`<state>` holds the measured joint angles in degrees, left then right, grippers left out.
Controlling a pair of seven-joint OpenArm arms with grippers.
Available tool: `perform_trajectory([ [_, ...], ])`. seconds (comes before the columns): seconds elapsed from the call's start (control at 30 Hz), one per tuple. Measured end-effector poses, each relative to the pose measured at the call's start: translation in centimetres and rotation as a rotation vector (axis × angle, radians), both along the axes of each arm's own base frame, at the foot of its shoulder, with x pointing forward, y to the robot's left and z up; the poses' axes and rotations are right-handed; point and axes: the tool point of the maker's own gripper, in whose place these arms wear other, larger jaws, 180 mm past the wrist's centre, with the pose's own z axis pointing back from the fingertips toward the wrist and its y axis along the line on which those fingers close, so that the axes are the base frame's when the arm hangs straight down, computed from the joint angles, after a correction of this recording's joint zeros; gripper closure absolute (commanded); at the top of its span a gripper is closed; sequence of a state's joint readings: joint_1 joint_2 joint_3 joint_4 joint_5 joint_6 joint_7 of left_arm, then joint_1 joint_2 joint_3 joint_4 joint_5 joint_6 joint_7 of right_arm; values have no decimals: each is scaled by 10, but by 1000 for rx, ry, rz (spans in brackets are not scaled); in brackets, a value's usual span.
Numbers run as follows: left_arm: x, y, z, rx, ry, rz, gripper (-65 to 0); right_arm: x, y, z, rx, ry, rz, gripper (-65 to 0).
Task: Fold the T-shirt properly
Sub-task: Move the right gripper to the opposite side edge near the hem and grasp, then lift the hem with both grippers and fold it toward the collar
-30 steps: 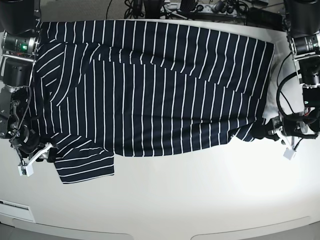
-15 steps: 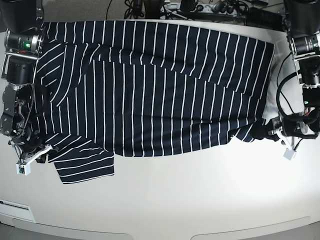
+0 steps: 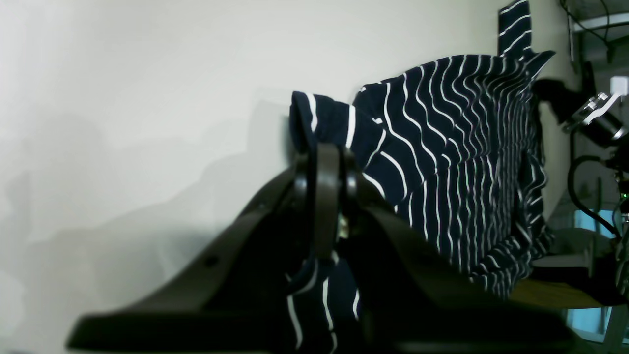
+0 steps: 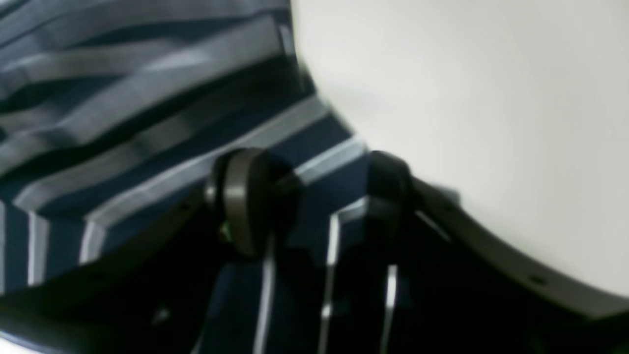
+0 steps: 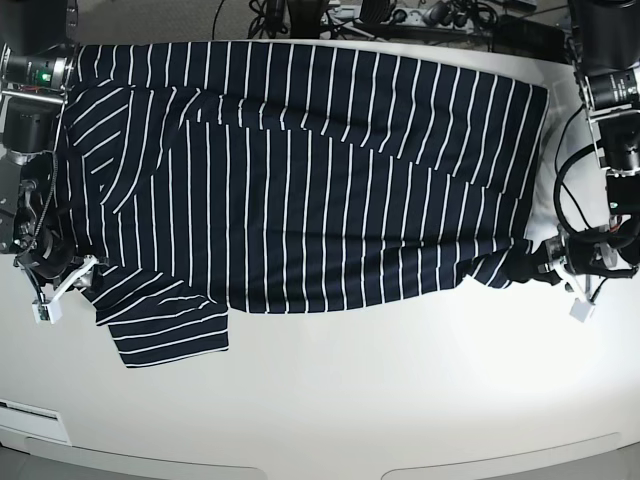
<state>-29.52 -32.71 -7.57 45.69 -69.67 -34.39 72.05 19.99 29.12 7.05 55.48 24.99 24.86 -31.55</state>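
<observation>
Fabric: thin dark navy knit with white stripes; I judge it limp and slippery, so it will slump wherever I am not holding it.
Left end effector [image 3: 322, 196]: my jaws are pressed together on a bunched corner of the T-shirt [image 5: 300, 170]; in the left wrist view a fold of striped cloth sticks up just past the fingertips and more hangs below them.
Left risk: the pinch looks shallow and gathered, so a quick lift could pull the cloth out, or drag one layer while the one beneath stays on the table [image 5: 350, 400].
Right end effector [image 4: 309, 194]: my fingers stand apart, straddling the edge of the sleeve at the other near corner, with cloth lying between them and nothing clamped.
Right risk: the wrist view is blurred, so I cannot tell how far the edge sits between the fingers; closing now may catch only the hem, or miss it and nip the table.
Body of the shirt: spread across the far half of the table, front hem towards me, with a diagonal ridge across the chest.
Far risk: if one side rises first, the fold will skew; the ridge would be trapped as a crease.
Back edge: cables lie beyond the table, well apart from the cloth.
</observation>
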Motion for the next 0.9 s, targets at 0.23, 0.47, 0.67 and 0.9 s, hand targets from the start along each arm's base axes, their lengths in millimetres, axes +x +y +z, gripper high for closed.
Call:
perform_trajectory([
  [0.23, 0, 1, 1, 4, -6, -4, 0, -16, -22, -11, -71, -8, -58, -353],
  [0.47, 0, 2, 1, 6, -5, -3, 0, -18, -23, -13, -85, -8, -56, -353],
  [0.67, 2, 4, 3, 6, -18, 10, 0, -6, -27, 2, -102, 5, -43, -354],
  [0.9, 1, 8, 4, 15, -17, 12, 0, -15, -33, -6, -100, 10, -83, -354],
])
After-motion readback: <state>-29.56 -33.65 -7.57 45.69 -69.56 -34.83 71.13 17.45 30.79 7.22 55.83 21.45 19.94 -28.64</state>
